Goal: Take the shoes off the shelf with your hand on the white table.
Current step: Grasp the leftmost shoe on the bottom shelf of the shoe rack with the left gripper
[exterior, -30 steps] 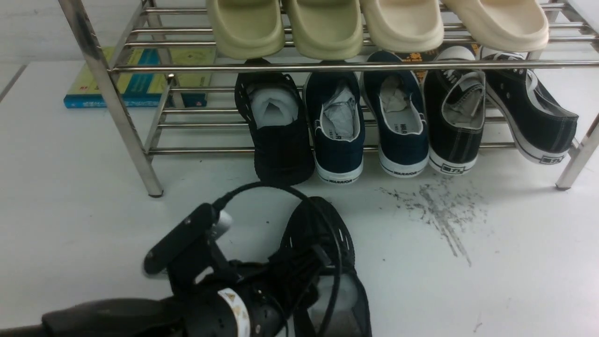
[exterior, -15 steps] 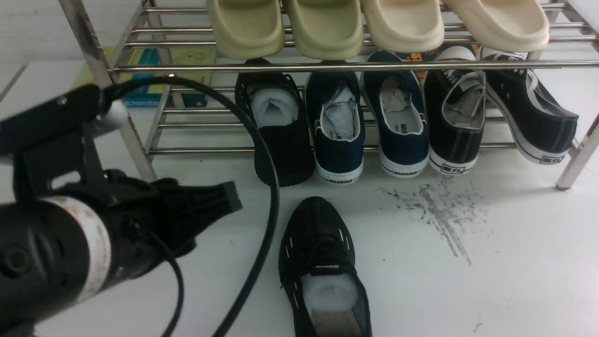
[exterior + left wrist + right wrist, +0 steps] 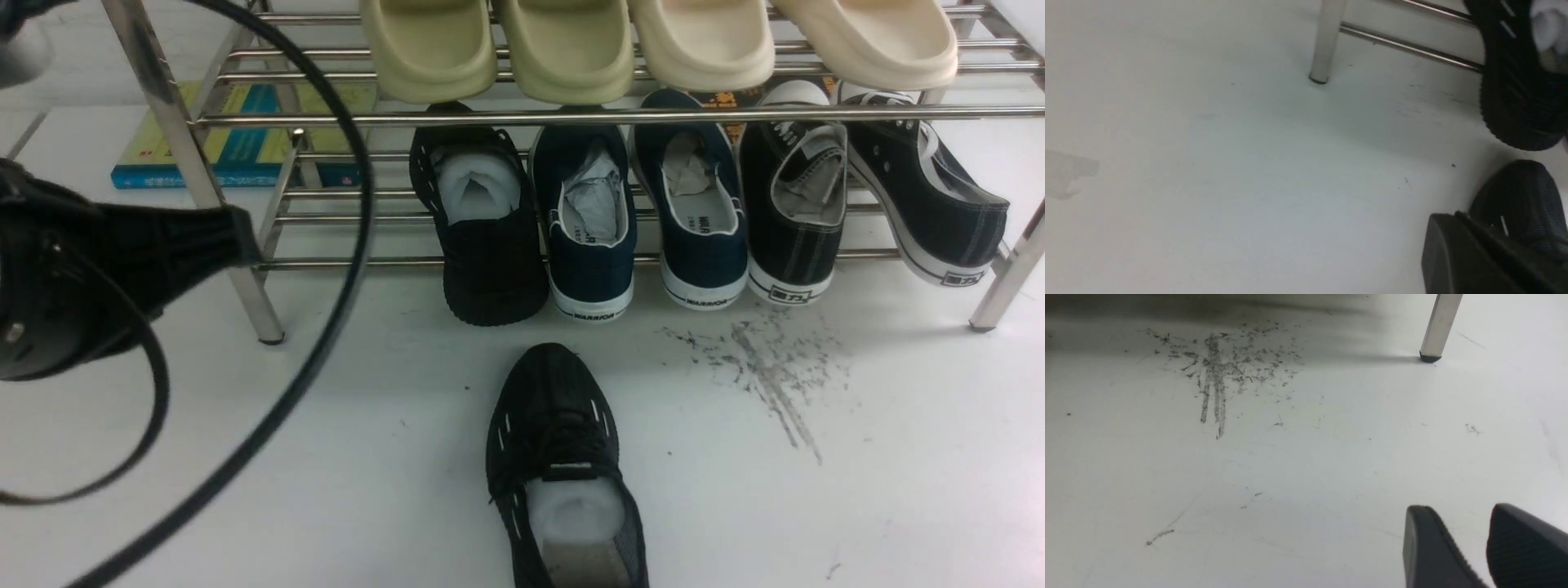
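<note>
1. The left gripper (image 3: 241, 237) has its jaws closed on nothing and hangs near the left front leg of the shelf (image 3: 571, 117).
2. One black mesh shoe (image 3: 555, 425) lies on the white table (image 3: 816, 490) in front of the shelf, with white foam inside.
3. The other mesh shoe (image 3: 490, 269), also foam-stuffed, sits on the lower tier, leftmost, beside the navy sneakers (image 3: 592, 261) and the black canvas sneakers (image 3: 796, 245).
4. The upper tier holds four pale slippers (image 3: 571, 49).
5. The right gripper (image 3: 1466, 514) is slightly parted and empty above the table.
</note>
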Robot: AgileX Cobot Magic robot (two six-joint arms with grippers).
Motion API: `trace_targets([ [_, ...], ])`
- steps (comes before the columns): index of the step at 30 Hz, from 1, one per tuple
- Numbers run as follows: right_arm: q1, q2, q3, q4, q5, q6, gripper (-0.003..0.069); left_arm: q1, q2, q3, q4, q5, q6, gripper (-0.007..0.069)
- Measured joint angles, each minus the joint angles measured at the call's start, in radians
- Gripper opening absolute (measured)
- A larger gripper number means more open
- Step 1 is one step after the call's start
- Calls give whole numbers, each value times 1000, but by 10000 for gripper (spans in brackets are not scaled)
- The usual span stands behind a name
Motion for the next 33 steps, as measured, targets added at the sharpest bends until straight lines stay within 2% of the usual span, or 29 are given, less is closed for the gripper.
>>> trace_targets([
  [4,0,0,0,0,0,0,240,174,26,0,-254,-86,212,1],
  [7,0,0,0,0,0,0,240,248,98,-2,-420,-106,354,13],
  [10,0,0,0,0,0,0,240,277,185,-3,-483,-144,421,43],
  [13,0,0,0,0,0,0,240,282,272,-3,-496,-230,423,103],
  [15,0,0,0,0,0,0,240,282,303,-3,-496,-275,406,139],
  [17,0,0,0,0,0,0,240,282,352,-3,-491,-386,349,234],
  [18,0,0,0,0,0,0,240,282,358,-3,-489,-403,344,242],
  [21,0,0,0,0,0,0,240,282,393,-3,-429,-565,250,398],
  [24,0,0,0,0,0,0,240,282,415,-3,-366,-688,166,487],
  [27,0,0,0,0,0,0,240,282,450,-3,-295,-787,62,533],
  [28,0,0,0,0,0,0,240,282,450,-3,-290,-792,56,533],
  [30,0,0,0,0,0,0,240,282,494,-3,-214,-842,-33,543],
  [31,0,0,0,0,0,0,240,282,497,-3,-208,-845,-33,544],
  [33,0,0,0,0,0,0,241,283,541,-3,-118,-897,-127,546],
])
